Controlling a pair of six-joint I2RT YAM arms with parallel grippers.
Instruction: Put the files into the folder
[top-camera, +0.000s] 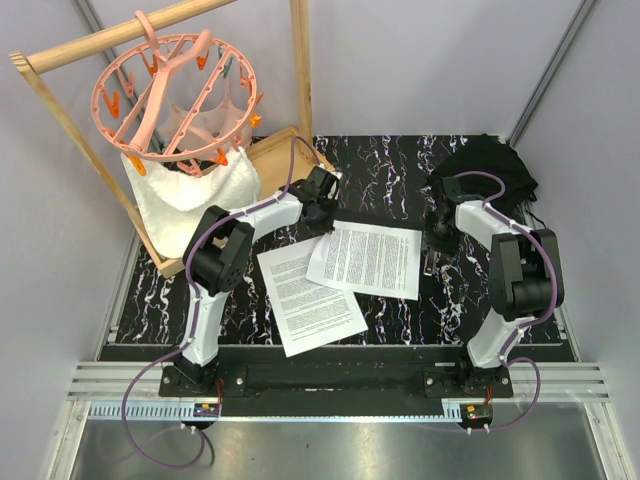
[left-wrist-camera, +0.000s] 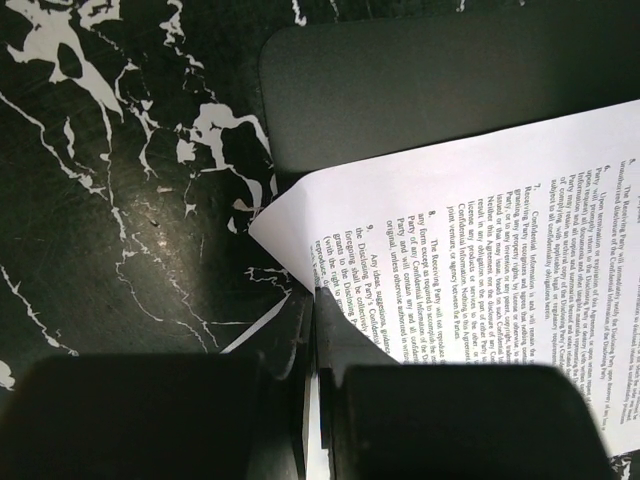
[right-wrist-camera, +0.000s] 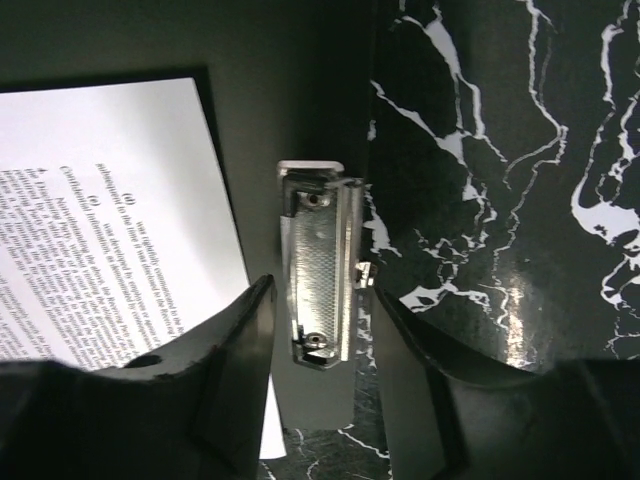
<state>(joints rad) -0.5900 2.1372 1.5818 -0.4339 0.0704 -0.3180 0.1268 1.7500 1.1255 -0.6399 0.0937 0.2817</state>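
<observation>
Left gripper (left-wrist-camera: 315, 312) is pressed together on the edge of the upper sheet of the files (top-camera: 365, 260), near its corner; that arm reaches forward over the table (top-camera: 450, 305), elbow raised. Right gripper (right-wrist-camera: 320, 335) points down from an arm folded inward, fingers (right-wrist-camera: 235, 350) spread either side of the silver clip (right-wrist-camera: 320, 265); whether they squeeze it I cannot tell. Black folder (left-wrist-camera: 400, 90) lies under the sheets, mostly covered, its outline lost against the dark marbled top
</observation>
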